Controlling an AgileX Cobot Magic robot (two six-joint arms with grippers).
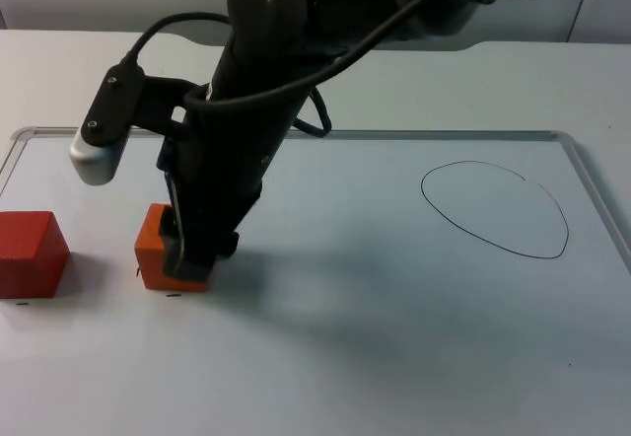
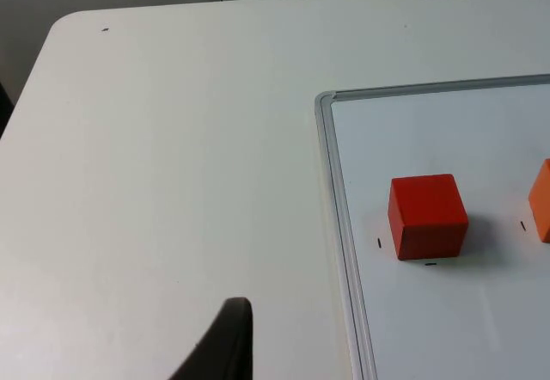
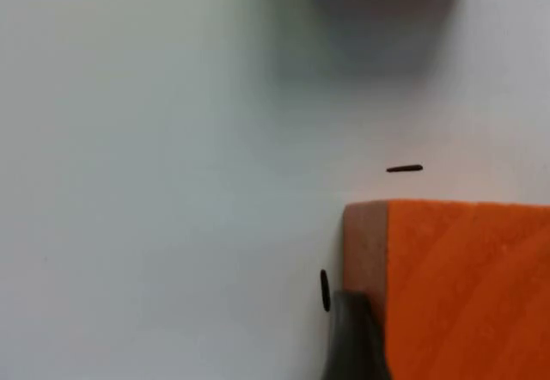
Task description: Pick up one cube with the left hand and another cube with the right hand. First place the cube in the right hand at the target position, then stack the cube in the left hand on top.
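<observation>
Orange cube [image 1: 155, 246]: it rests on the whiteboard [image 1: 394, 357], with the right gripper [image 1: 192, 263] lowered over it. In the right wrist view one black fingertip [image 3: 354, 337] lies against the cube's side face; the jaws straddle the cube, but whether they are pressing it cannot be told. The right arm reaches steeply down from above the cube. Red cube [image 1: 30, 252]: one, just beside the orange cube (near the whiteboard's frame). Cubes total two. A drawn oval outline [image 1: 496, 209] lies well apart from the orange cube. The left gripper [image 2: 225, 346] hovers over the white table top [image 2: 172, 139], beyond the whiteboard's frame from the red cube; its jaw state cannot be told.
</observation>
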